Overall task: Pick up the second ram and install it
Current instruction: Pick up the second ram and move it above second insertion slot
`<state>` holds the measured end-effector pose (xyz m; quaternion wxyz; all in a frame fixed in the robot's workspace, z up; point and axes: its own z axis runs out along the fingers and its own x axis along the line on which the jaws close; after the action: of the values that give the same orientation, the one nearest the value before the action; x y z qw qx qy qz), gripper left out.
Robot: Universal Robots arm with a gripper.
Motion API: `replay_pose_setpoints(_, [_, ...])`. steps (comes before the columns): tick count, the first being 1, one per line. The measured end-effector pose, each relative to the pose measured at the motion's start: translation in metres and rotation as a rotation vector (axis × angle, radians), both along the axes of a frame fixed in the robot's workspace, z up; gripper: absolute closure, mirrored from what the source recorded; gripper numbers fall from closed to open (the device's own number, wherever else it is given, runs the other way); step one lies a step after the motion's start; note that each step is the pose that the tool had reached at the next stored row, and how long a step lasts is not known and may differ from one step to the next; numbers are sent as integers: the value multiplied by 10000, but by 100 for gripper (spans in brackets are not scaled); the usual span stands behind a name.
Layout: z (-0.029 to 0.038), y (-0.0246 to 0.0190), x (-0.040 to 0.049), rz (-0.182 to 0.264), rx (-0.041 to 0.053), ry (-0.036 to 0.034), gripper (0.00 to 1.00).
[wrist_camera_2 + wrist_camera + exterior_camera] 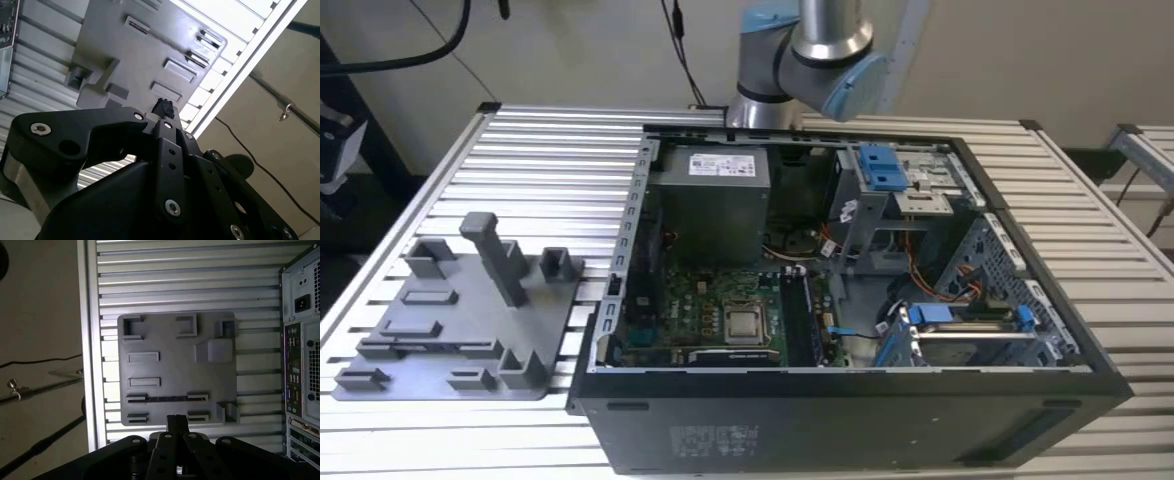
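The second ram (167, 398) shows in the first wrist view as a thin dark strip, edge-on, held between slotted holders of the grey fixture tray (175, 365). My gripper (176, 420) hangs well above the tray, over the tray edge nearest the ram, and touches nothing. Its black fingers are closed together with nothing between them, as the second wrist view also shows of the gripper (162, 106). The tray (454, 320) lies on the exterior view's left of the table.
An open black computer case (854, 250) lies on the slatted metal table (560, 150), with the green motherboard (707, 310) inside. Its rear panel (300, 340) borders the tray's side. The tray has a tall upright post (496, 255). Cables hang beyond the table edge.
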<state>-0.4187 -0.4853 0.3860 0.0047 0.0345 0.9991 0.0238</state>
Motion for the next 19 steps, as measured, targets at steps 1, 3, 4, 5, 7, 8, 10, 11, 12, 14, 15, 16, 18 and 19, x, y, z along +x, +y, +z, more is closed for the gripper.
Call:
replay_pose_setpoints(1, [0,0,0,-11,0,0,89])
replay_pose_setpoints(3, [0,0,0,-38,0,0,89])
replay_pose_setpoints(4, [0,0,0,-53,0,0,89])
replay_pose_setpoints(5, [0,0,0,-60,0,0,89])
replay_pose_setpoints(7, [0,0,0,-60,0,0,89])
replay_pose_setpoints(8, [0,0,0,-61,0,1,89])
replay_pose_setpoints(10, [0,0,0,-62,0,0,89])
replay_pose_setpoints(11, [0,0,0,-62,0,0,89])
replay_pose_setpoints(12, [0,0,0,-62,0,0,89])
replay_pose_setpoints(14, [0,0,0,-57,-1,0,89])
replay_pose_setpoints(15, [0,0,0,-48,0,0,89])
replay_pose_setpoints(16, [0,0,0,-30,0,0,89])
replay_pose_setpoints(18, [0,0,-1,42,-1,0,89])
replay_pose_setpoints(19, [1,0,-1,94,-1,1,89])
